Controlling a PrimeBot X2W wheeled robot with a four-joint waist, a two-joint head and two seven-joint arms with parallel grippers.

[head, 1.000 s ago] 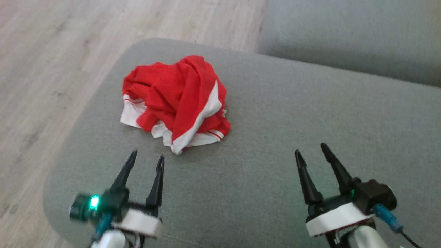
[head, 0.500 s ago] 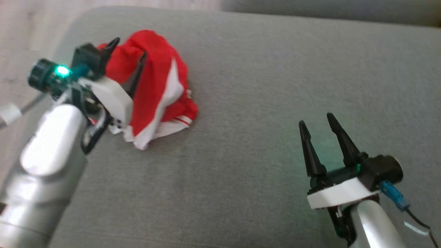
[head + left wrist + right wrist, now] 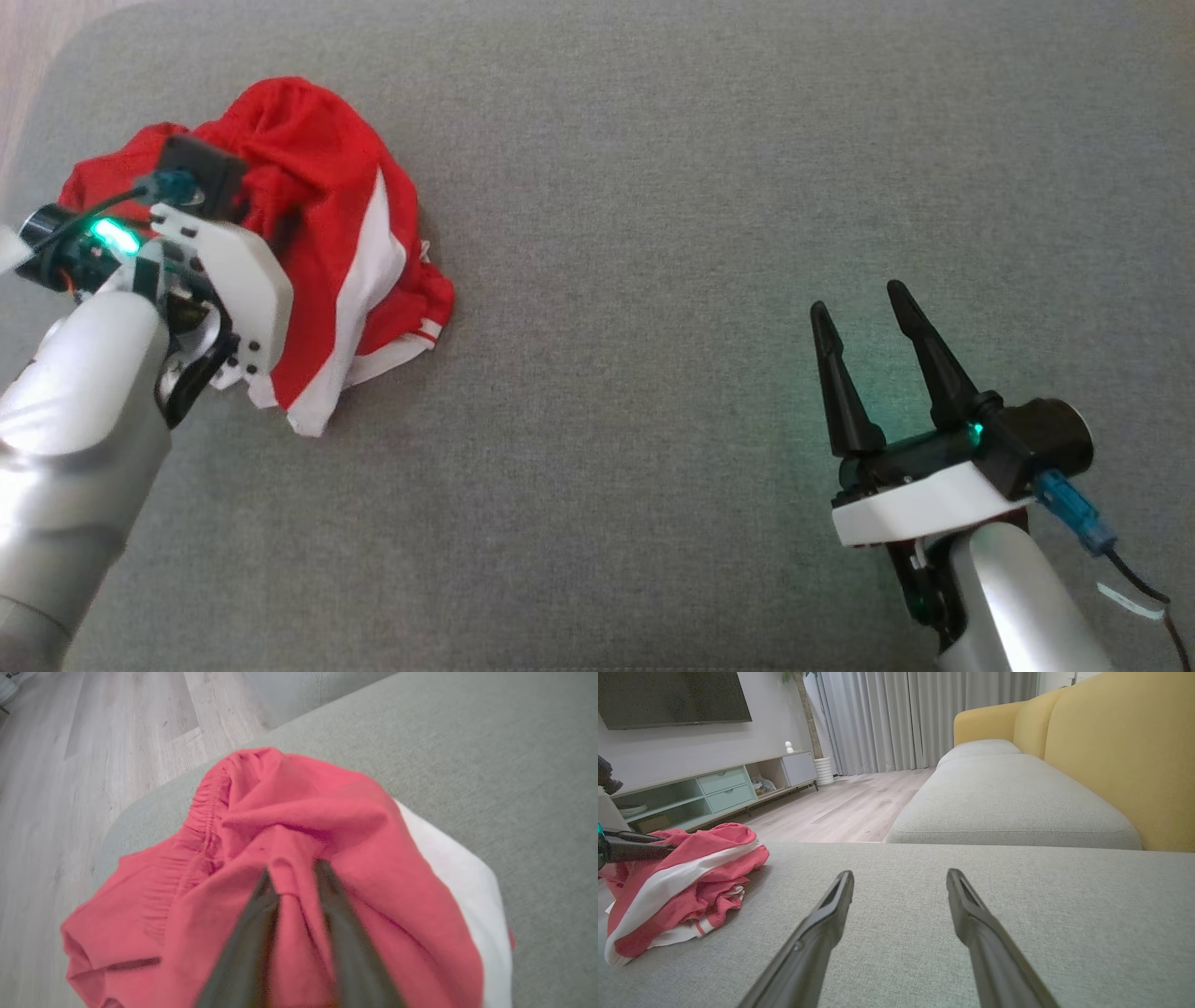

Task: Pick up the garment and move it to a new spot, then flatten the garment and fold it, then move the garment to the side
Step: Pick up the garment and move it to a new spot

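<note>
The garment [image 3: 345, 215] is a crumpled red piece with white stripes, lying on the grey cushion [image 3: 672, 187] at the far left. My left gripper [image 3: 266, 210] is pushed into the top of the heap. In the left wrist view its two dark fingers [image 3: 254, 924] flank a raised fold of the garment [image 3: 327, 812], and the left gripper [image 3: 292, 870] pinches that fold. My right gripper [image 3: 859, 303] hovers open over bare cushion at the lower right, far from the cloth. In the right wrist view the right gripper [image 3: 900, 877] holds nothing, and the garment [image 3: 691, 877] lies to its left.
The cushion's rounded edge and the wood floor [image 3: 70, 765] lie just beyond the garment. A second grey seat cushion [image 3: 1008, 798] and a yellow backrest [image 3: 1111, 742] are ahead of the right gripper. A low cabinet [image 3: 714, 793] stands against the far wall.
The head camera has tilted down. My left arm has reached forward onto the garment and its fingers have closed in around a fold. The right gripper has stayed open and moved a little.
</note>
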